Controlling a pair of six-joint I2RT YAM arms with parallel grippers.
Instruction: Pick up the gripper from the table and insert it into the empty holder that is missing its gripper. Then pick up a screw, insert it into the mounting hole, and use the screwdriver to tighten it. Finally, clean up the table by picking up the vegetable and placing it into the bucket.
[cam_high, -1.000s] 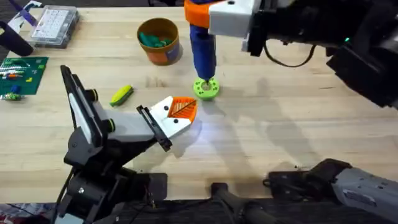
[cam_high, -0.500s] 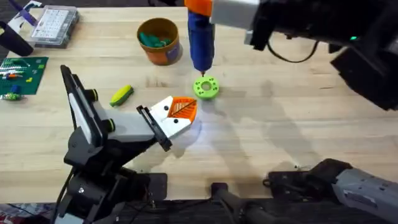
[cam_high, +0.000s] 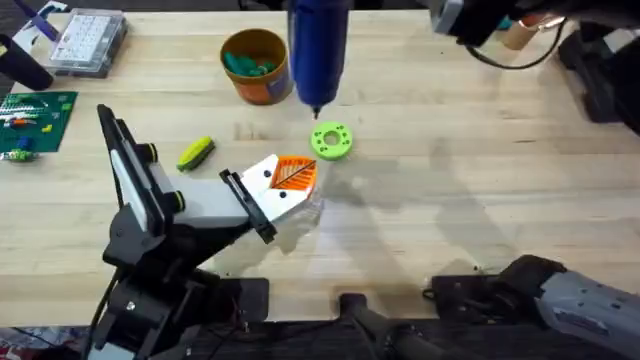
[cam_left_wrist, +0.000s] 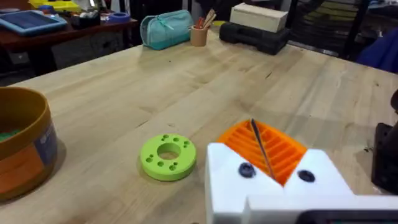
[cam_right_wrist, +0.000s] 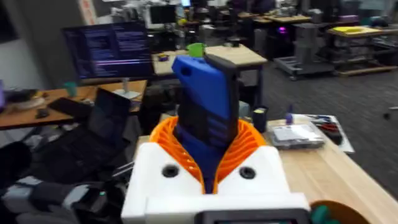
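Overhead, the thick blue cylindrical screwdriver (cam_high: 318, 45) with a thin dark metal tip hangs upright above the tabletop (cam_high: 480, 200), its tip pointing down just short of the round green plastic disc (cam_high: 331, 140) with a ring of small holes. In the right wrist view the right hand (cam_right_wrist: 208, 180), with 2 white fingers and orange ribbed pads (cam_right_wrist: 249, 143), is clamped around the blue handle. The small white gripper block with its flat orange leaf-ribbed finger (cam_high: 285, 180) sits at the tip of the black-and-white jointed holder (cam_high: 170, 205), against the black clamp bar, near the green disc on its near-left side. In the left wrist view, the left hand's (cam_left_wrist: 273, 163) white block and orange ribbed pads fill the near edge with the disc beyond; I cannot tell how far its fingers stand apart. Left of the gripper, beside the holder's yellow-green knobs, the small yellow toy corn cob with a green end (cam_high: 196, 152) lies on the wood. Farther back, the round orange-brown bucket with a yellowish rim (cam_high: 256, 66) stands upright with something green inside. A clear plastic parts box (cam_high: 88, 42) rests at the far left corner, and a green circuit board (cam_high: 32, 120) lies nearer along the left edge.
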